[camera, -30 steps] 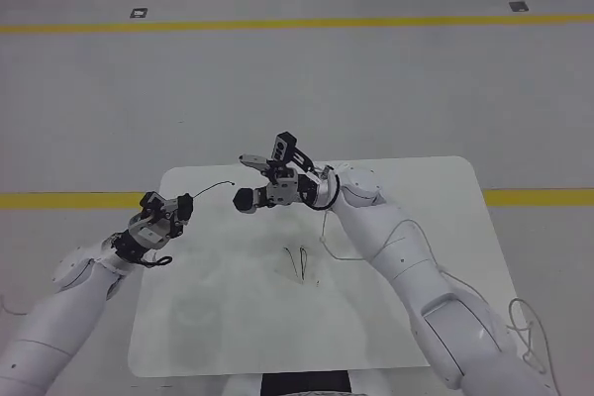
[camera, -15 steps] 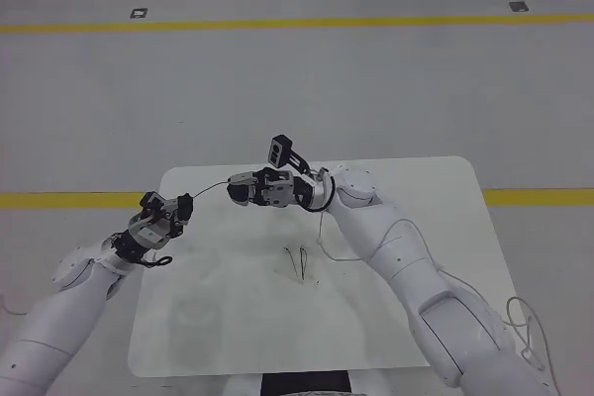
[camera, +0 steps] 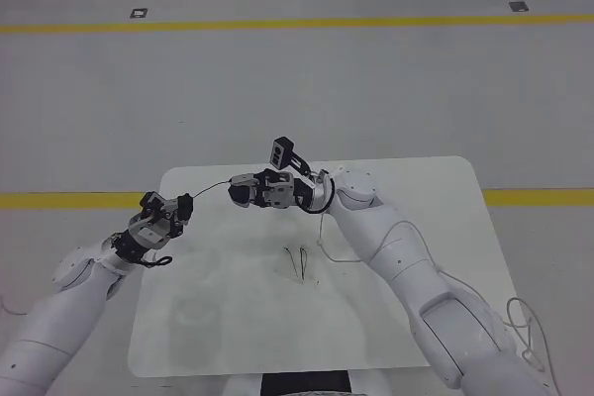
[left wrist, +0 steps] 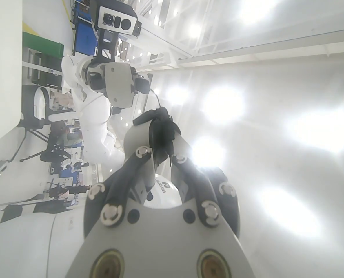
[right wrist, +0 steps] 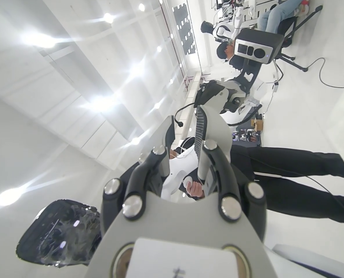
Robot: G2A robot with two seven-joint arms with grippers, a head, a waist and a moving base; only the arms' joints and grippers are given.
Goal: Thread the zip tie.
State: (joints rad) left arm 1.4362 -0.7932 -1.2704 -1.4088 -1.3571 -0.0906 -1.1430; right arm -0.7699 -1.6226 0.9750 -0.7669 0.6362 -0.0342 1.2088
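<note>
My left end effector (camera: 181, 207) clamps the zip tie (camera: 210, 188) over the worktop (camera: 406, 297) edge | right end effector (camera: 238, 188), jaws parted, at its free tip | right wrist view puts the tip inside that gap, unclear from top view

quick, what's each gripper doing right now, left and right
left gripper: closed, holding the zip tie
right gripper: open, holding nothing

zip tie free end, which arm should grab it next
Right. The right gripper is open at the free tip of the zip tie; the left gripper is shut on its other end.
</note>
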